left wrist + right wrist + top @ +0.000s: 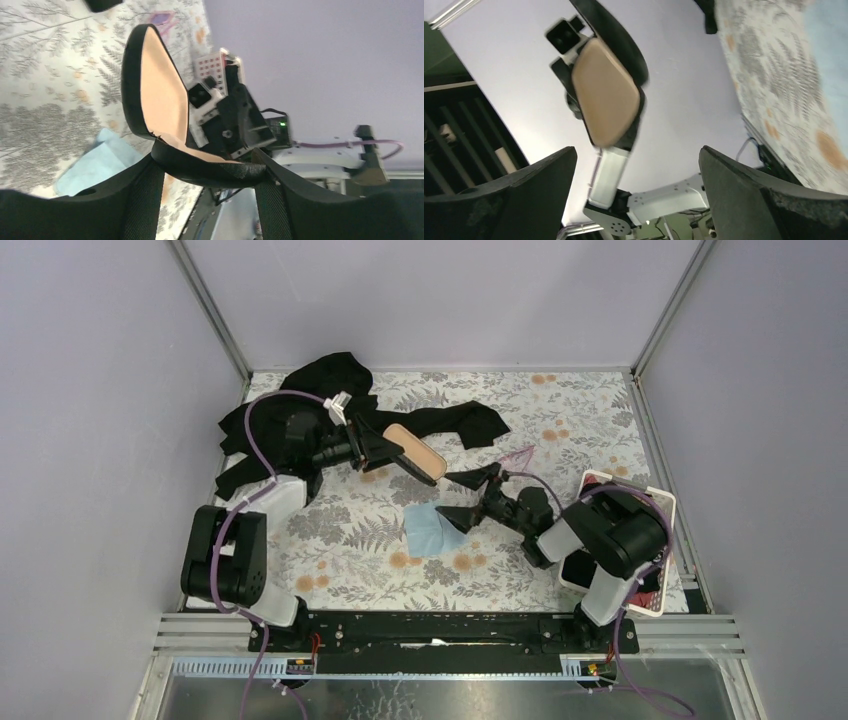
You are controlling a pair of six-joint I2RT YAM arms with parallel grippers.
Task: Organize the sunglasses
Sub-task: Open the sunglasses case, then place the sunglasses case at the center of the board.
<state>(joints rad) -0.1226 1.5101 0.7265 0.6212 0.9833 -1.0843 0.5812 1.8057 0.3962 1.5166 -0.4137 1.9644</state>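
The sunglasses (517,457), thin pink-purple frames, lie on the floral table just behind my right arm, and show far off in the left wrist view (163,19). My left gripper (383,445) (206,170) is shut on the lower shell of the open black case (417,453) (159,90), holding it above the table with its tan lining showing. My right gripper (466,498) (636,175) stands open and empty, facing the case (606,97), a short way from it and not touching.
A light blue cloth (428,530) (97,164) lies crumpled under the right gripper. Black fabric (335,390) is heaped at the back left, with a strip (470,425) reaching toward the middle. A white basket (662,502) sits at the right edge.
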